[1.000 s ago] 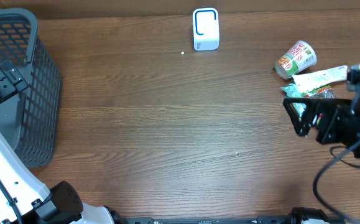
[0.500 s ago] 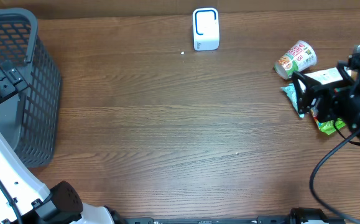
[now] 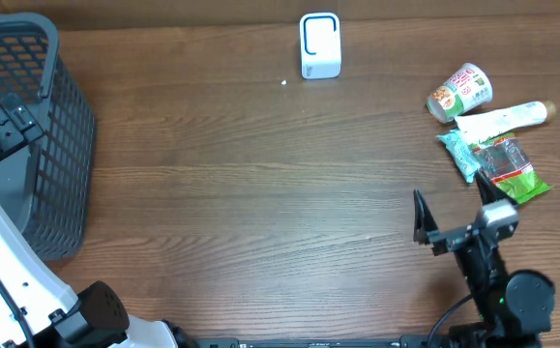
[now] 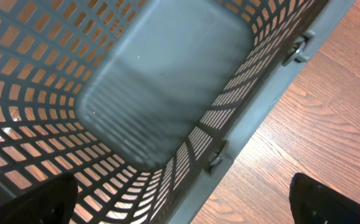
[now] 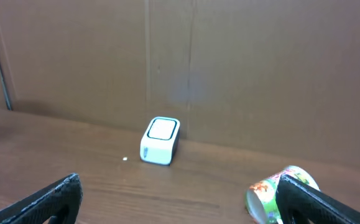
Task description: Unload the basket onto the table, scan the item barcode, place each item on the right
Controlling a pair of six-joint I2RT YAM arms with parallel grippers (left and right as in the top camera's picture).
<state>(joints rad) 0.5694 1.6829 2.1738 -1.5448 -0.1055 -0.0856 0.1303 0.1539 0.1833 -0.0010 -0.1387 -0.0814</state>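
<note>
One cup (image 3: 459, 92), one tube (image 3: 500, 118), two packets (image 3: 514, 167), one scanner (image 3: 319, 44), one basket (image 3: 72, 145).

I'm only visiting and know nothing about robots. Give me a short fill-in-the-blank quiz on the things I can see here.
1. Seen from inside, the grey basket is ____.
2. The printed cup lies on its ____.
3. The small scanner at the back is mostly ____ in colour.
Missing words: empty; side; white.
</note>
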